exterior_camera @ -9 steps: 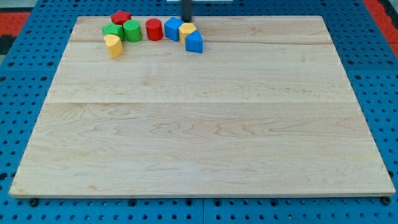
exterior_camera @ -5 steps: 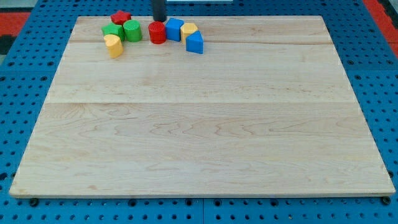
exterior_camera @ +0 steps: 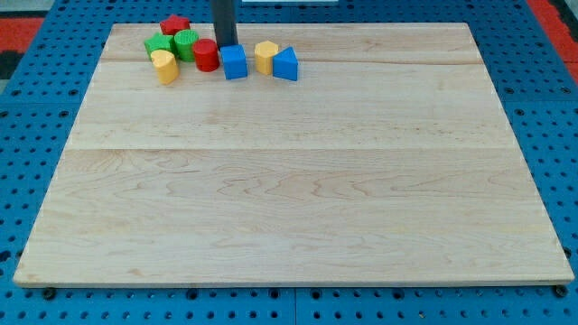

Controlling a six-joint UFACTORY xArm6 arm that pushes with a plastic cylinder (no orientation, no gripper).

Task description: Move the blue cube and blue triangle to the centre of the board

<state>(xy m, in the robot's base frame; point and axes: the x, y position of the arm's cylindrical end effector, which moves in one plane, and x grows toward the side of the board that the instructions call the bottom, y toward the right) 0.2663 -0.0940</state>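
Note:
The blue cube sits near the view's top left of the wooden board. The blue triangle lies to its right, with a yellow block between them. My tip stands right at the cube's top edge, touching or nearly touching it, with the red cylinder just to its left. The rod rises out of the view's top.
A yellow block, two green blocks and a red block cluster at the view's top left, left of the red cylinder. Blue pegboard surrounds the board.
My tip moved left along the top, then level down the view toward the blocks. The blue cube slid down and left, away from the yellow block. The red cylinder shifted left toward the green blocks.

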